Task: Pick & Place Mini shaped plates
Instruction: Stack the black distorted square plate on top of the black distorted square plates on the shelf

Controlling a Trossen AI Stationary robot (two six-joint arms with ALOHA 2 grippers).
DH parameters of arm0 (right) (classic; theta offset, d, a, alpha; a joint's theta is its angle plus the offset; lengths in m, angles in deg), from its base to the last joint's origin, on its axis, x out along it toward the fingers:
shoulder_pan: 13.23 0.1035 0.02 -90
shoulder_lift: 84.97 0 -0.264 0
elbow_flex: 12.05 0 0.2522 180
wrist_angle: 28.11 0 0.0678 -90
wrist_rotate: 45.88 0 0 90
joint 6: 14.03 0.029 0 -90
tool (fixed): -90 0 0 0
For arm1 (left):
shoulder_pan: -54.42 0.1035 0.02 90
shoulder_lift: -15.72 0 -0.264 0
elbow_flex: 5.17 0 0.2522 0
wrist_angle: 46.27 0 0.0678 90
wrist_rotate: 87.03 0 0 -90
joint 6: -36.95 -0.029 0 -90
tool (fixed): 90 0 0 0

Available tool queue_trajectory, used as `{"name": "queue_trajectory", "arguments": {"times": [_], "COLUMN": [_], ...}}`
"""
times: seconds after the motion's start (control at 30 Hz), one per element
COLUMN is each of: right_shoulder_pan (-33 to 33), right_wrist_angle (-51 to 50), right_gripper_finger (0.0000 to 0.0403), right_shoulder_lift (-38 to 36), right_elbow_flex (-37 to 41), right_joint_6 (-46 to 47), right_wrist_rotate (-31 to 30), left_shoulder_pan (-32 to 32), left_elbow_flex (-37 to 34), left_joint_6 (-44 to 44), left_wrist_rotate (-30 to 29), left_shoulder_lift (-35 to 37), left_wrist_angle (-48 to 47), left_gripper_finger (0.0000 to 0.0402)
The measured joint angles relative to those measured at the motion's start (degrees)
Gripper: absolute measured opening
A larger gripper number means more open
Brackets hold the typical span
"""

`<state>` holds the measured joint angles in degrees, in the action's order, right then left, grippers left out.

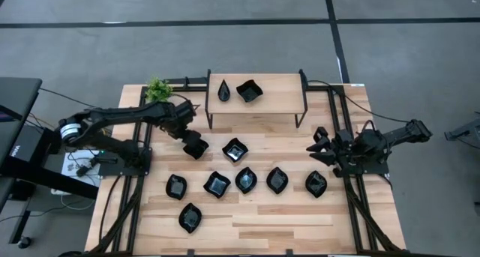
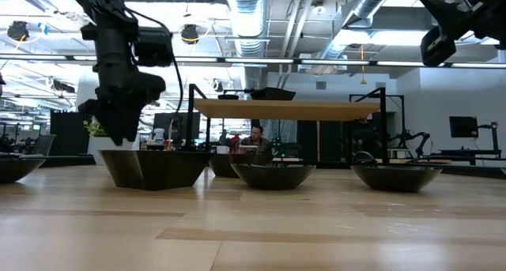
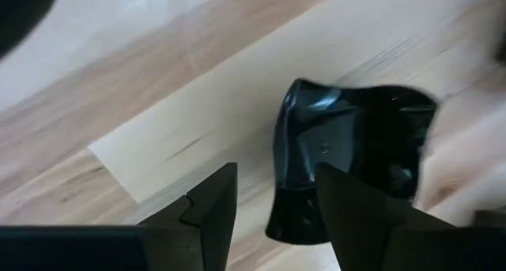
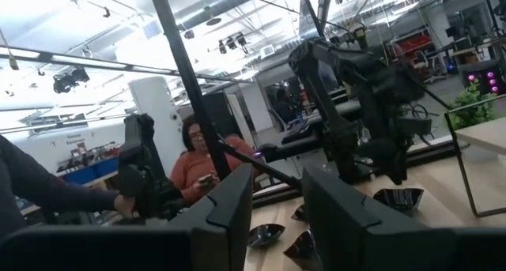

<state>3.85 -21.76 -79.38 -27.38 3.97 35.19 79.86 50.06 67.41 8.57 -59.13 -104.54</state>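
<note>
We count two mini shaped plates already up on the raised shelf [image 1: 259, 100] at the far edge of the bench [image 1: 300, 219]: a narrow teardrop plate [image 1: 224, 91] and a wavy-edged square plate [image 1: 249, 91], lying just beside each other on its left half, with the right half of the shelf bare. We judge the task to be in its early part, assuming the shelf is where the plates go, since most plates are yet to be moved. Seven plates sit on the open bench: one [image 1: 235, 150] near the middle, a row of five [image 1: 246, 180] in front of it, and one [image 1: 190, 218] alone nearer the front edge. An eighth, a wavy-edged plate [image 3: 348, 164], is under the left tool [image 1: 195, 145]; in the left wrist view the two fingers [image 3: 209, 212] are spread, one on bare wood just beside the rim and the other over the plate's bowl, so we read it as straddling the rim and not pinching it. The right tool [image 1: 321, 146] waits at the right side of the bench, jaws parted with nothing between them. No plate holds anything, and the small green plant [image 1: 157, 88] stands at the far left corner.
</note>
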Motion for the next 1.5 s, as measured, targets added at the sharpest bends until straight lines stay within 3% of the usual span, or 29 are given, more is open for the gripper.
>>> {"name": "queue_trajectory", "arguments": {"times": [0.17,0.4,0.73,1.27,1.5], "right_shoulder_pan": [0.11,0.11,0.11,0.11,0.11], "right_wrist_angle": [0.04,0.06,0.03,0.01,0.01], "right_gripper_finger": [0.0108,0.0108,0.0108,0.0108,0.0108], "right_shoulder_lift": [-0.02,-0.02,-0.02,-0.02,-0.02], "right_elbow_flex": [0.00,0.00,0.00,0.00,0.00], "right_joint_6": [0.02,0.02,0.00,0.00,0.00], "right_wrist_rotate": [0.02,0.00,-0.02,-0.02,-0.02], "left_shoulder_pan": [-0.32,-0.32,-0.32,-0.34,-0.34], "left_elbow_flex": [0.00,0.00,0.00,0.00,0.00], "left_joint_6": [0.60,1.51,1.43,1.49,1.50], "left_wrist_rotate": [0.59,0.63,0.66,0.60,1.37], "left_shoulder_lift": [-4.44,-5.37,-5.46,-5.44,-4.23], "left_wrist_angle": [0.63,1.46,2.38,2.92,2.96], "left_gripper_finger": [0.0172,0.0168,0.0087,0.0010,0.0006]}}
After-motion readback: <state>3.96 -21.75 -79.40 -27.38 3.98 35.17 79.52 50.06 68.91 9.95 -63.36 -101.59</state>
